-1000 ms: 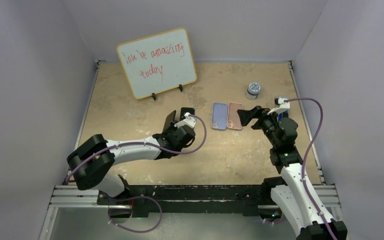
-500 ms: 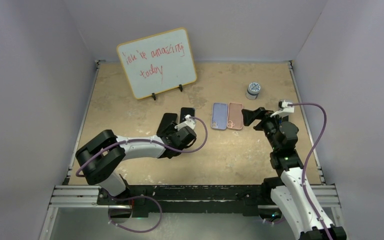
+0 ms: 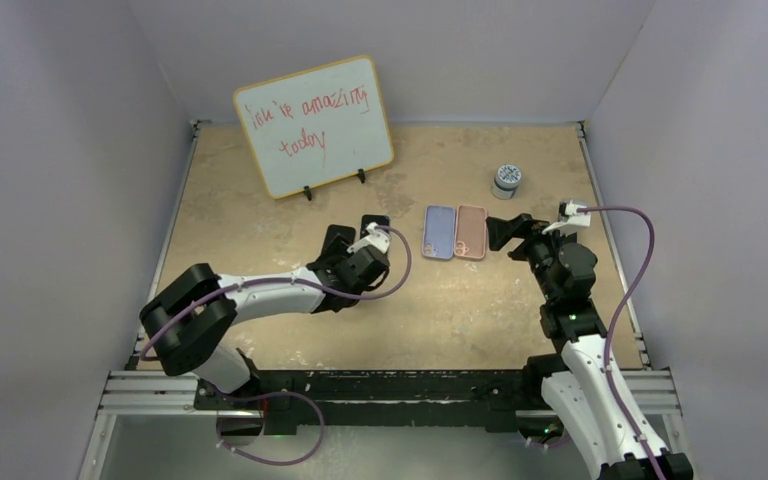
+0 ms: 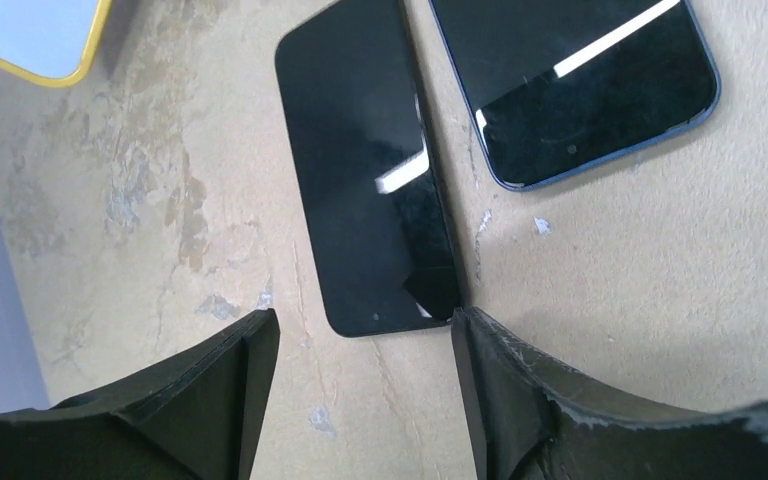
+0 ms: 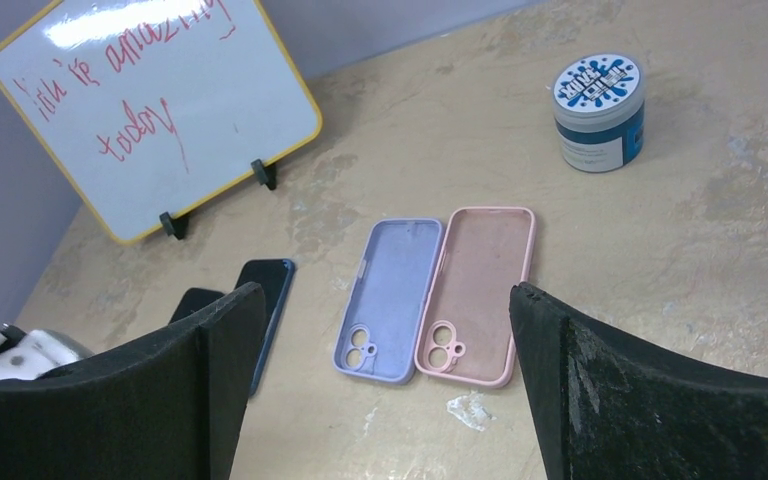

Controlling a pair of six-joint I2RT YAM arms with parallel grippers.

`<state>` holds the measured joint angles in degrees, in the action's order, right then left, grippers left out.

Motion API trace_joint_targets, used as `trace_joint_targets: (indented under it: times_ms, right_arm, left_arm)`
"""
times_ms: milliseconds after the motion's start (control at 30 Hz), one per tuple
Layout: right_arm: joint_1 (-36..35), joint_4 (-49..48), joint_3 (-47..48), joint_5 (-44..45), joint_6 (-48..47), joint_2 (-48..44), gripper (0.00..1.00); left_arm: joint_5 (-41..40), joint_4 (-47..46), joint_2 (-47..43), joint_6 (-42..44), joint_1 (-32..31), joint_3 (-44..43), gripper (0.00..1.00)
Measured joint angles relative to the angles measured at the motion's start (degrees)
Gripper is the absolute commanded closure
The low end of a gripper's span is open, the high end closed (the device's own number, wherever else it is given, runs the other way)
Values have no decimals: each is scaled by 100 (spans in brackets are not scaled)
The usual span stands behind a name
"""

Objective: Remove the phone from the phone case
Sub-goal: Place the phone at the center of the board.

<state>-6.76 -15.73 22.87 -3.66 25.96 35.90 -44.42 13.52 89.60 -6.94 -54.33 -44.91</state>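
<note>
Left arm stretches low toward twelve o'clock, left gripper (image 4: 360, 318) spread, flanking the black phone (image 4: 365, 190)'s near end, perhaps touching; blue-edged phone (image 4: 585, 85) at two o'clock.

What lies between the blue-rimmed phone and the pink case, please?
The lilac case lies between the blue-rimmed phone and the pink case, close beside the pink one; the right wrist view shows it.

Robot lab cell, plain grey walls (image 3: 50, 150), aluminium rail (image 3: 150, 392), worn tabletop (image 3: 460, 310)
</note>
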Motion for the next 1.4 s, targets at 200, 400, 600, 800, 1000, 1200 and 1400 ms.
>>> trace_joint_targets:
  times_ms: [200, 400, 600, 800, 1000, 1200, 1400]
  right_arm:
    - [0, 9, -2, 81, 0, -9, 8]
    - [0, 11, -20, 120, 0, -9, 8]
    - [0, 15, -46, 122, 0, -9, 8]
    - [0, 17, -52, 122, 0, -22, 8]
    - [0, 17, -52, 125, 0, -37, 8]
    - [0, 20, -52, 127, 0, -37, 8]
    - [0, 20, -52, 127, 0, -37, 9]
  left_arm:
    - [527, -11, -367, -361, 398, 0, 26]
    - [1532, -35, -883, -1202, 1014, 101, 26]
    - [2800, -365, -1775, -2251, 1991, 949, 28]
    - [3790, -682, -1998, -3027, 2238, 1611, 28]
    - [4336, -1316, -1727, -3405, 2238, 1674, 29]
    - [4391, -2059, -1193, -3600, 2238, 1668, 29]
    - [4354, -2470, -769, -3595, 2245, 1462, 29]
